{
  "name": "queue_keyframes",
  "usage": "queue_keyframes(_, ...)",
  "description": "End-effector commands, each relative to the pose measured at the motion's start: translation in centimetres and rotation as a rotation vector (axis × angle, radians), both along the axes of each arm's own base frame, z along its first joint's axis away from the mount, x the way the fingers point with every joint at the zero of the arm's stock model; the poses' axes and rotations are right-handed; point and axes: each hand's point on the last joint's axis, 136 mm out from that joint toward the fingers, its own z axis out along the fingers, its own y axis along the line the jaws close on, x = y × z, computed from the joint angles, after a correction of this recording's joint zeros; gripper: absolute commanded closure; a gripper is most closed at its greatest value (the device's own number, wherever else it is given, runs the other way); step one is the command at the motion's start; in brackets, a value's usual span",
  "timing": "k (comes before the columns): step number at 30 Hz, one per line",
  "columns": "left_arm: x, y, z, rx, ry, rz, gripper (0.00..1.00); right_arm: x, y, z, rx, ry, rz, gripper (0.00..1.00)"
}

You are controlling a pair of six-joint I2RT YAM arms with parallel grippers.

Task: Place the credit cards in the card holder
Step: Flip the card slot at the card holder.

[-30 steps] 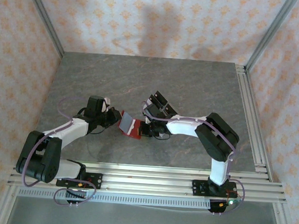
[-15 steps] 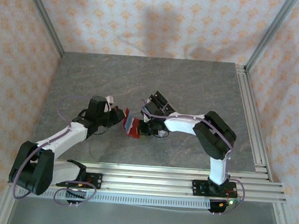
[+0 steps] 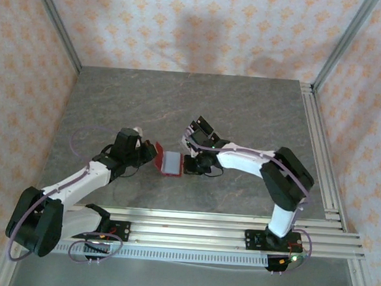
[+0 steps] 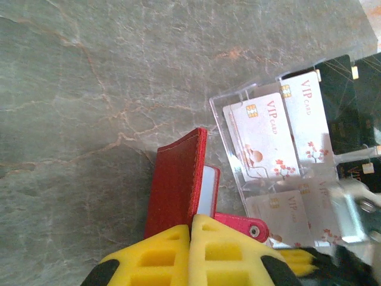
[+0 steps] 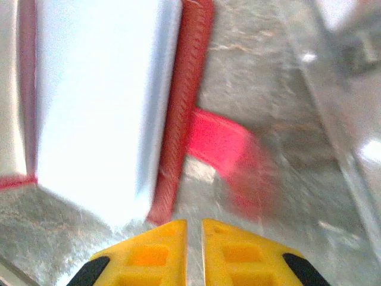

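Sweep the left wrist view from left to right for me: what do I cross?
Bare table → red card holder → clear tray holding the credit cards → black cards at the right edge.

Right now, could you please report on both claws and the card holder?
Left claw shut on card holder by its red cover. Right claw slightly parted at its edge, empty. Credit cards in clear tray alongside. Nothing blocking.
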Motion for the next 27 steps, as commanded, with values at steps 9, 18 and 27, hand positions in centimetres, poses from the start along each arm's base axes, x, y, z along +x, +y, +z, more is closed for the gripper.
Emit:
queue_keyframes(9,-2.5,3.1,-4.2,0.134,0.1,0.09,0.82,1.0,1.0,4.6,0.073,-0.072,0.011,0.64)
queue_keyframes(18,-3.5,5.6,-4.5,0.236,0.123,0.175,0.27,3.5,4.0,3.1,0.061,-0.078,0.052,0.57)
queue_keyframes(27,-4.1,6.3,-6.4,0.304,0.207,0.176,0.28,4.3,4.5,0.0,-0.007,-0.048,0.077,0.54)
